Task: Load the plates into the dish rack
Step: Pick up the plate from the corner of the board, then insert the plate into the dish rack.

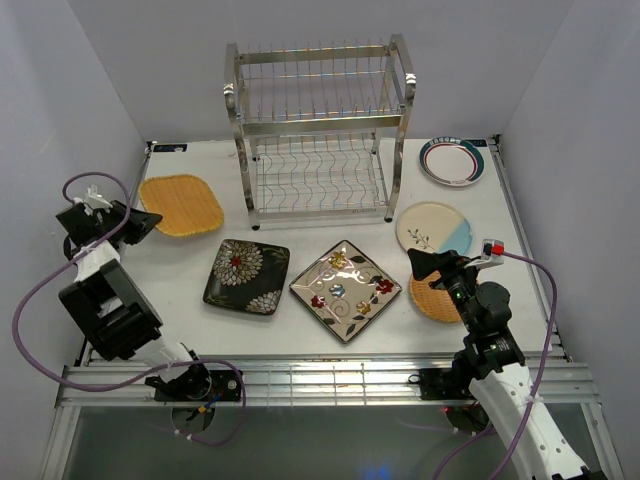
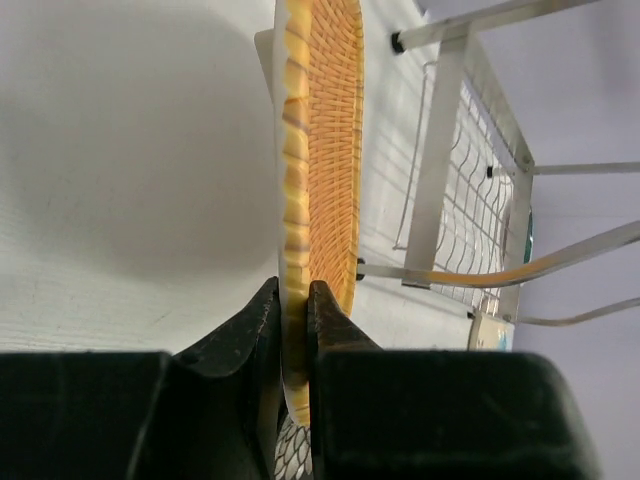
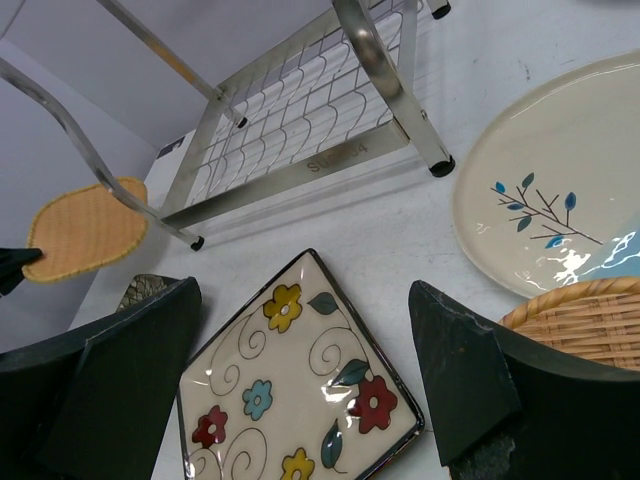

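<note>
Woven plate (image 1: 181,204): orange-tan, rounded square, ribbed rim; left of frame, just beside the dish rack (image 1: 318,130).
Left gripper (image 2: 293,300): narrow, pinching the woven plate's rim.
Right gripper (image 3: 303,290): spread wide, holding nothing, just right of the cream floral plate (image 1: 341,290) at lower centre.
Dish rack: shiny steel wire, two tiers, four upright posts, top centre.

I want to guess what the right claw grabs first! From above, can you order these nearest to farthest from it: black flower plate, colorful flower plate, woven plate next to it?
1. Woven plate, right by the right gripper, near the table's right side.
2. Colorful flower plate, to its left.
3. Black flower plate, farther left.
</note>
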`<state>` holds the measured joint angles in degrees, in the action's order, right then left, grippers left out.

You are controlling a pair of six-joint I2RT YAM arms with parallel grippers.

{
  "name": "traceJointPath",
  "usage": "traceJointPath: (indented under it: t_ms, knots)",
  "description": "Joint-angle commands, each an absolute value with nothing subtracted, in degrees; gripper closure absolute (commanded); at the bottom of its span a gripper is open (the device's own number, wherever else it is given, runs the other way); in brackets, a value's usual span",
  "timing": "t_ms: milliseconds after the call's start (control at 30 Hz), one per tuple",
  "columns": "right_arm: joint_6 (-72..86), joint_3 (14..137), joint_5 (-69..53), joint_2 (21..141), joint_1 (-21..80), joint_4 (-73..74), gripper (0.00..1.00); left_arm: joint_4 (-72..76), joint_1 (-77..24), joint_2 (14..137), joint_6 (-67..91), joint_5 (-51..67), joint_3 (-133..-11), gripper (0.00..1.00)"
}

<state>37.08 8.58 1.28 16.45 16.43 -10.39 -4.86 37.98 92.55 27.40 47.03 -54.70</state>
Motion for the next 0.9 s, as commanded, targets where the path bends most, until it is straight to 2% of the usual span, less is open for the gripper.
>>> traceJointPath:
  t_ms: [0,433,867]
  knots:
    - [36.74,10.81,0.88,15.47,16.52,-11.52,0.1,-3.52,37.97,83.51,28.48,46.59,-57.39,1.0]
    - [37.18,10.81,0.53,15.82,16.52,-12.04,0.1,-9.75,37.62,73.49,26.01,42.98,-68.02,1.0]
    - [37.26,10.55,-1.32,17.23,16.52,-13.27,0.1,-18.89,37.62,74.35,30.14,44.29,-92.54,1.0]
